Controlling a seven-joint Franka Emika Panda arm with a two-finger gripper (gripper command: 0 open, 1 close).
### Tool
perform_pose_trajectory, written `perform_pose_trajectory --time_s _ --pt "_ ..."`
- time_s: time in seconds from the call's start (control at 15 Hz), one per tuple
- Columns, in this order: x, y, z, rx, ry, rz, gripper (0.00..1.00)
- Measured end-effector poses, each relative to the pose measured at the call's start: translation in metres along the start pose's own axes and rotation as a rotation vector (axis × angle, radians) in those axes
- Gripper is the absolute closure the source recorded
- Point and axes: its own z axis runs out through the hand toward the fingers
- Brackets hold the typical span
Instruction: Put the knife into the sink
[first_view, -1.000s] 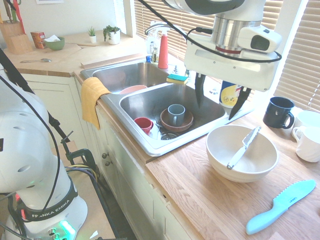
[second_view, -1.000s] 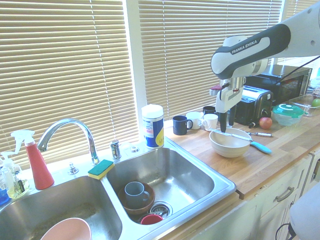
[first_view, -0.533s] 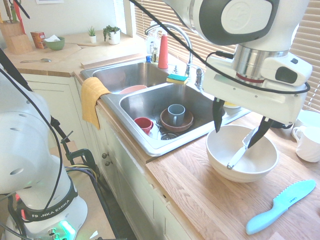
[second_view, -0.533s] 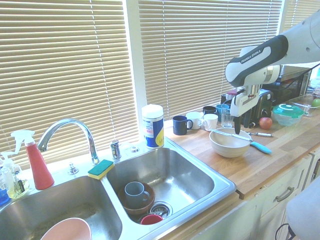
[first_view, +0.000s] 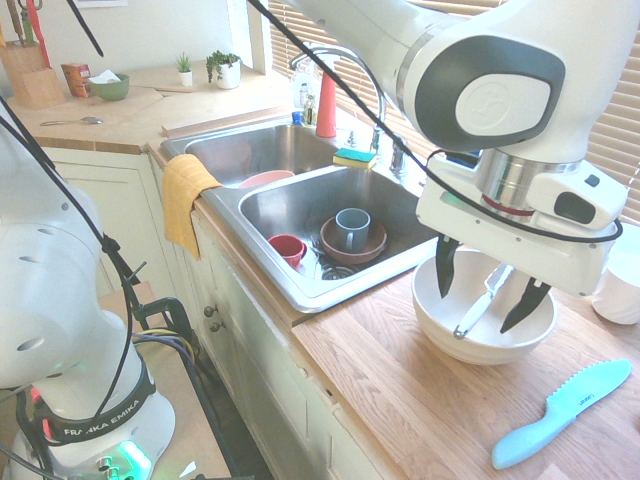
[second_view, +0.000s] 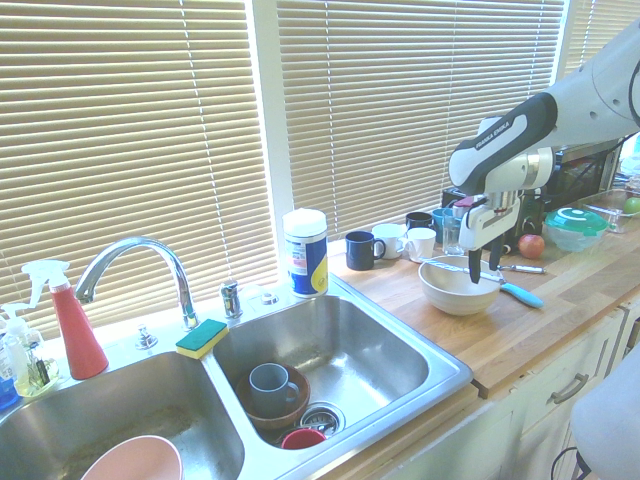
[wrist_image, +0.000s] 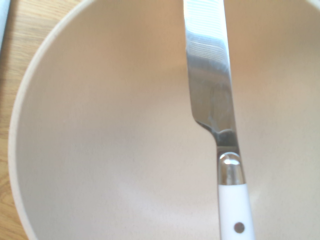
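The knife (first_view: 482, 302), a slim one with a silver blade (wrist_image: 209, 75) and a white handle (wrist_image: 233, 210), lies slanted inside the white bowl (first_view: 432, 322) on the wooden counter, to the right of the sink (first_view: 300, 205). My gripper (first_view: 486, 294) hangs open right over the bowl, one finger on each side of the knife, tips down at about rim level. The second exterior view shows the gripper (second_view: 484, 264) above the knife (second_view: 450, 267) and bowl (second_view: 455, 293), with the double-basin sink (second_view: 360, 350) to their left. Nothing is held.
A light-teal serrated knife (first_view: 562, 400) lies on the counter to the right of the bowl. The near basin holds a grey mug in a brown bowl (first_view: 352, 238) and a red cup (first_view: 288, 248). The faucet (second_view: 135, 262), sponge (first_view: 354, 157) and mugs (second_view: 363, 249) stand behind.
The gripper has moved from above the sink's right edge to over the bowl and come down around the knife. It stays open; the knife has not moved.
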Motion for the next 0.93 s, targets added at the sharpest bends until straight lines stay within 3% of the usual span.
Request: perform_pose_trajectory --time_s 0.07,0.13,0.93 --pt "0.001 0.0 0.002 0.0 0.0 0.001 0.0" --pt "0.002 -0.001 0.005 0.001 0.0 0.002 1.0" --pt "0.0 -0.009 0.017 0.008 0.004 0.012 1.0"
